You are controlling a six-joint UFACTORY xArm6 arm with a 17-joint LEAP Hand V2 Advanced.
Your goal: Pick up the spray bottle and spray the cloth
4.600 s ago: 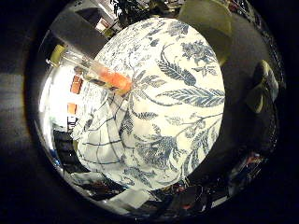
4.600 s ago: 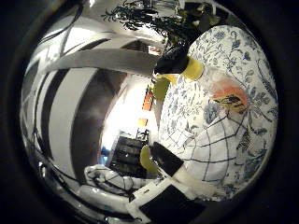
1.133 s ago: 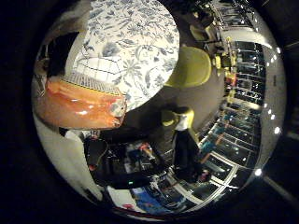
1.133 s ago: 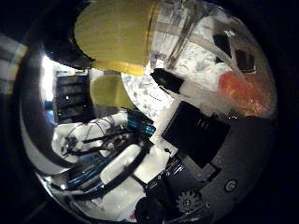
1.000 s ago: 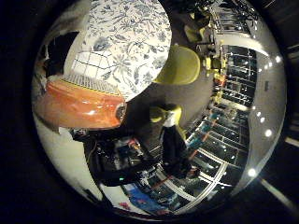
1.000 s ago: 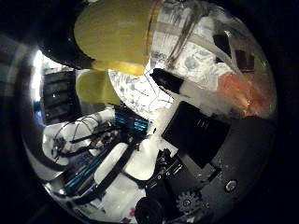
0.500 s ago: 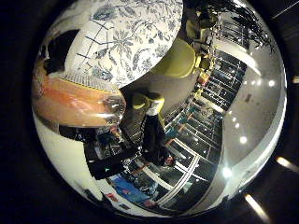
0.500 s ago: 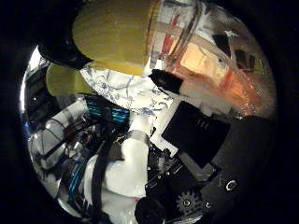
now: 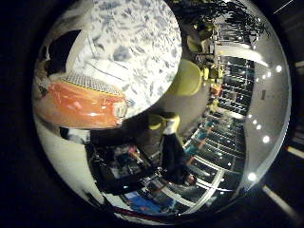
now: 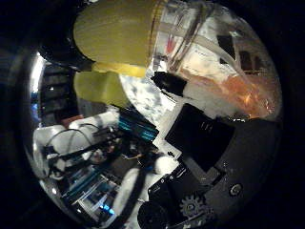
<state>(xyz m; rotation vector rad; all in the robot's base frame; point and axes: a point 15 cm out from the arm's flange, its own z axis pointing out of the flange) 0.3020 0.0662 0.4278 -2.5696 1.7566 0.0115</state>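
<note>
Hand [image 10: 205,157]: clenched round the spray bottle; yellow-padded fingers [image 10: 114,33] are seen wrapped across the clear barrel, black and white body parts pressed vs. it beside the palm. Grip judged tight, since bottle fills much of both views.

Spray bottle [image 9: 80,102]: held close to palm, off the table. Orange liquid in the clear bottle is seen in little-finger view; clear wall and orange tint in thumb view. Held sideways across the palm, prob. so the nozzle can be aimed at the cloth; nozzle and trigger not made out, so whether a finger is on the trigger can't be told.

Contents: clear barrel appears partly filled w/ orange-tinted liquid; level can't be read.

Cloth [image 9: 90,59]: white w/ dark grid lines, laid flat on the table just beyond the bottle, near the table edge. Prob. spread out there as a broad target.

Table [image 9: 142,42]: round, covered in blue-and-white floral print; seen at an angle, well below the palm.

Chair [image 9: 187,78]: yellow-green, just beside the table's far rim; not part of task.

Stage (judged): pick-up is done; spraying not yet evident. Next is judged to need the nozzle pointed at the cloth and the trigger squeezed w/o loosening the grip.

Risk (judged): smooth clear wall may slip in the fingers if the hold is shifted.
</note>
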